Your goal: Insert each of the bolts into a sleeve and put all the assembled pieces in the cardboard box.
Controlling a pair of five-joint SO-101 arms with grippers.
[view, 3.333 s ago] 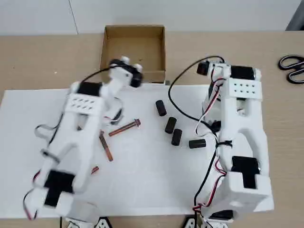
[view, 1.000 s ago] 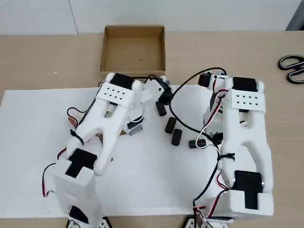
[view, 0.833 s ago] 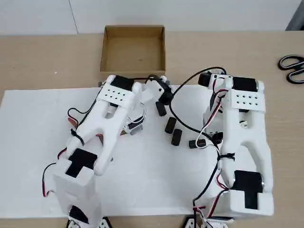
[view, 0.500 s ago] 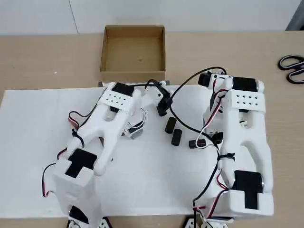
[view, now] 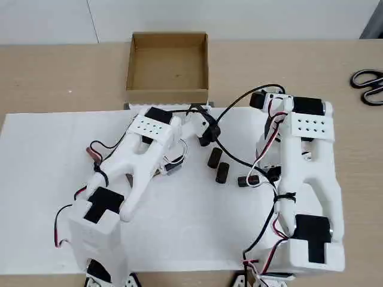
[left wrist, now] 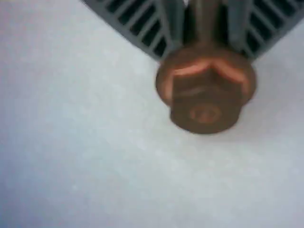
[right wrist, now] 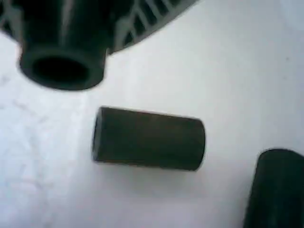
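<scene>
Since the last look the left arm [view: 137,155] has swung in from the left of the paper sheet [view: 179,227] to its middle, next to the loose sleeves [view: 222,173]. There the left fingers [left wrist: 137,23] are clamped on a bolt [left wrist: 205,90], its head just above the sheet. The right arm [view: 305,155] has moved only slightly. The right fingers [right wrist: 142,19] grip a sleeve [right wrist: 61,66]. Both halves are in hand, so mating is likely next. The cardboard box [view: 167,95] sits at the far side, with no pieces in it yet.

The cardboard box [view: 167,66] sat open-topped on the table [view: 60,72], just past the white sheet [view: 179,227]. A copper bolt [left wrist: 205,95] with a hex flange head was pinched by its shank in the left claw [left wrist: 204,19]. One black sleeve [right wrist: 61,61] was gripped in the right claw [right wrist: 66,33], bore showing. A second sleeve [view: 248,180] lay on its side on the sheet, with the third sleeve [view: 222,173] and fourth sleeve [view: 215,157] just beside each other.
</scene>
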